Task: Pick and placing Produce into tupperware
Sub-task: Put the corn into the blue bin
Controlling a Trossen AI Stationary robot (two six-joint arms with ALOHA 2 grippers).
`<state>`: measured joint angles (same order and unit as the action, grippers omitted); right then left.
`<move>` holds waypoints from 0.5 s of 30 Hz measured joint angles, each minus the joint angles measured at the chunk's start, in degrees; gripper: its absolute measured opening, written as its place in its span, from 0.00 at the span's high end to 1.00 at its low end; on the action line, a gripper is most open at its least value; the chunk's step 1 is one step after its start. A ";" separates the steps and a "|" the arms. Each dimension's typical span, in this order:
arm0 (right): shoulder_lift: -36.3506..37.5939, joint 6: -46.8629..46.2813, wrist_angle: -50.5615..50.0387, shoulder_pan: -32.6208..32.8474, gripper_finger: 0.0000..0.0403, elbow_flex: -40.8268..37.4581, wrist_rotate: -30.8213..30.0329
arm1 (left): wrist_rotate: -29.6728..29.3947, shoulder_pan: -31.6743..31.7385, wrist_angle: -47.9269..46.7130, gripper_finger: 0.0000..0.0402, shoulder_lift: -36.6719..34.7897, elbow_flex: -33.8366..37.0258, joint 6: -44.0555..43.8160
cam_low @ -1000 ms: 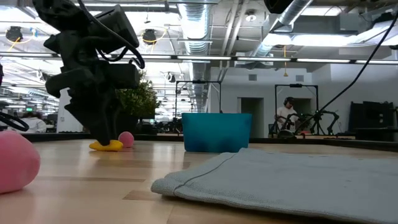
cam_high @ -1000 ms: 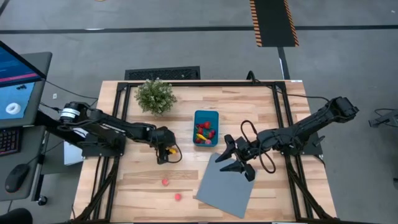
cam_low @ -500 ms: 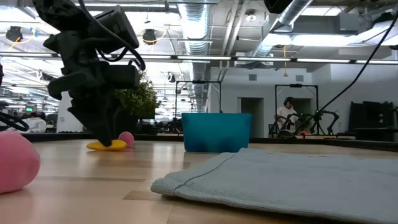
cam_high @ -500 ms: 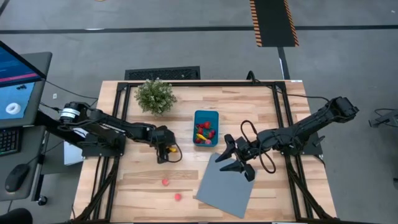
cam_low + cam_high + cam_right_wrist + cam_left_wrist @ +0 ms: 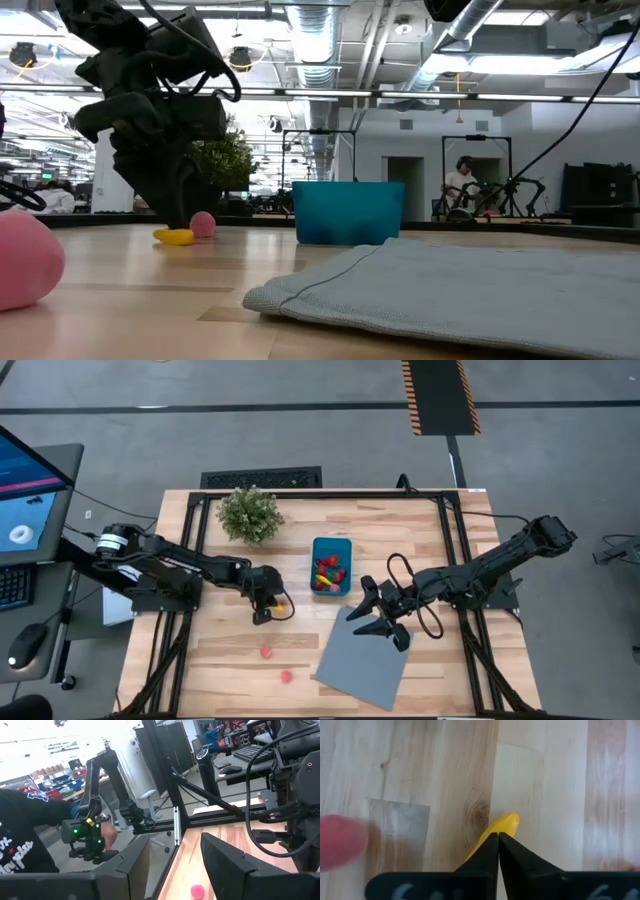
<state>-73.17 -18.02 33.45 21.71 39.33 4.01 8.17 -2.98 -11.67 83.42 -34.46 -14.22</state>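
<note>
Far left of the table: plant (image 5: 249, 514) at the back edge, out of the working lane. Left gripper (image 5: 265, 603) is down at the boards, just left of the tub (image 5: 331, 565); the left wrist view shows its fingers (image 5: 490, 855) pressed tip to tip, closed, with the yellow piece (image 5: 496, 832) poking out beyond and beneath them. Lying on the wood rather than clamped, as best I can judge. From table height the yellow piece (image 5: 175, 237) sits flat on the surface beside the gripper, a pink ball (image 5: 203, 224) just behind it. Two more pieces lie loose nearer the front edge: a red one (image 5: 266, 652) and another (image 5: 286, 676) well apart from the tub. Tub stands mid-table, already holding several red and yellow pieces, placed within reach of both arms. Grey sheet (image 5: 362, 657) lies right of centre. Right gripper (image 5: 375, 613) hangs over the sheet's upper corner, fingers spread wide, holding nothing, apparently waiting. No readable writing on tub, sheet or produce; a person's dark shirt in the right wrist view carries white lettering, unreadable.
</note>
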 joint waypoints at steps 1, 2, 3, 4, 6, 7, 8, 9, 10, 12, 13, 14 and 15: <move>0.00 0.00 0.00 0.00 0.51 0.00 0.00 | 0.13 0.00 0.01 0.98 0.00 0.00 0.00; 0.00 0.00 0.00 0.00 0.51 0.00 0.00 | 0.21 0.02 -0.04 0.97 0.00 0.00 0.04; 0.00 0.00 0.00 0.00 0.51 0.00 0.00 | 0.21 0.02 -0.21 0.96 0.00 0.00 0.44; 0.00 0.00 0.00 0.00 0.51 0.00 0.00 | 0.02 0.00 -0.41 0.94 0.00 0.00 0.89; 0.00 0.00 0.00 0.00 0.51 0.00 0.02 | -0.23 0.00 -0.68 0.92 0.00 0.00 2.02; 0.00 0.00 0.00 0.00 0.51 0.00 0.00 | 0.42 0.00 -0.73 0.90 0.02 0.00 2.64; 0.00 0.00 0.00 0.00 0.51 0.00 0.00 | 1.34 0.00 -0.74 0.88 0.02 0.00 3.12; 0.00 0.00 0.00 0.00 0.51 0.00 0.00 | 2.22 0.04 -0.74 0.86 0.03 0.00 3.39; 0.00 0.00 0.00 0.00 0.51 0.00 0.00 | 2.48 0.04 -0.73 0.84 0.04 0.00 3.48; 0.00 0.00 0.00 0.00 0.51 0.00 0.02 | 2.12 0.00 -0.72 0.80 0.04 0.00 3.48; 0.00 0.00 0.00 0.00 0.51 0.00 0.00 | 1.95 0.00 -0.61 0.78 0.04 0.00 3.48; 0.00 0.00 0.00 0.00 0.51 0.00 0.00 | 1.93 0.00 -0.52 0.76 0.04 0.00 3.55; 0.00 0.00 -0.02 0.00 0.51 0.00 0.00 | 1.98 0.00 -0.48 0.74 0.04 0.00 4.08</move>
<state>-73.17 -18.02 33.43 21.71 39.33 4.01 10.15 -2.98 -12.15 83.46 -34.46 -10.14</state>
